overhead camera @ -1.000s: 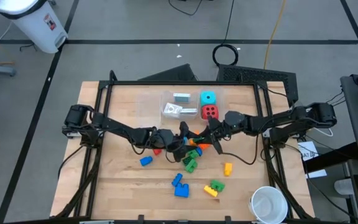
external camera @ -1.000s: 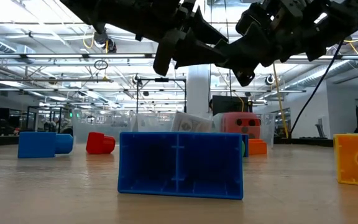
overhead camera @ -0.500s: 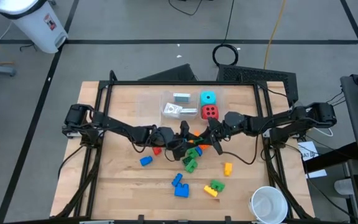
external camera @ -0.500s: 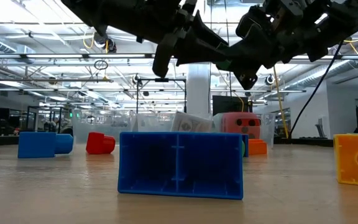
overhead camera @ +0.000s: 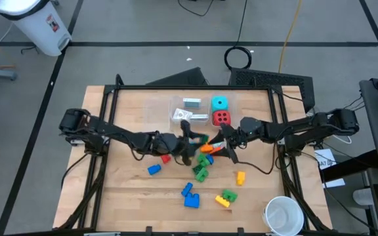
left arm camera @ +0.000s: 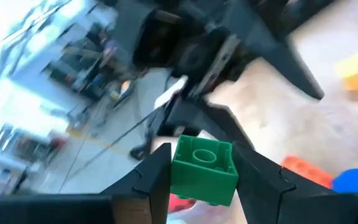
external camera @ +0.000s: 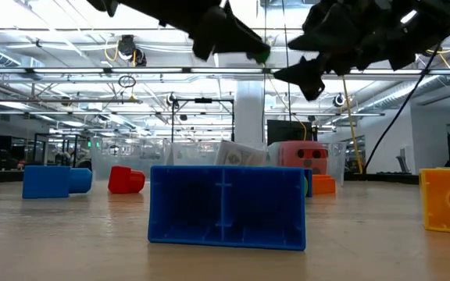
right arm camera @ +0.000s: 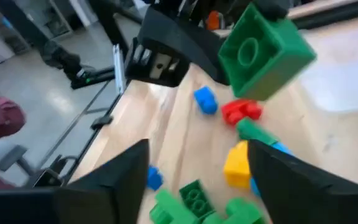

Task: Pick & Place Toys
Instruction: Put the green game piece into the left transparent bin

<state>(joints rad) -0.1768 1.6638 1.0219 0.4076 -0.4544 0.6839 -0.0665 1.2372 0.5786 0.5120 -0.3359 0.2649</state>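
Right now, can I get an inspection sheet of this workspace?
Surface: light wooden tabletop, flat.
Job's things: small green plastic brick held aloft; blue plastic brick and yellow plastic brick loose on the tabletop; red dotted die and cyan dotted die at the far side.
Clutter: clear plastic bin; white round cup.
Tools: left tool shut on that brick; right tool open, facing it.
Cables: coiled black cable on the floor.
Surroundings: white waste bin.

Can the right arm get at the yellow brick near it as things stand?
Probably yes. The right gripper is open and empty, and the yellow brick lies alone on bare table, nothing over it. The left gripper holds the green brick away from that path.
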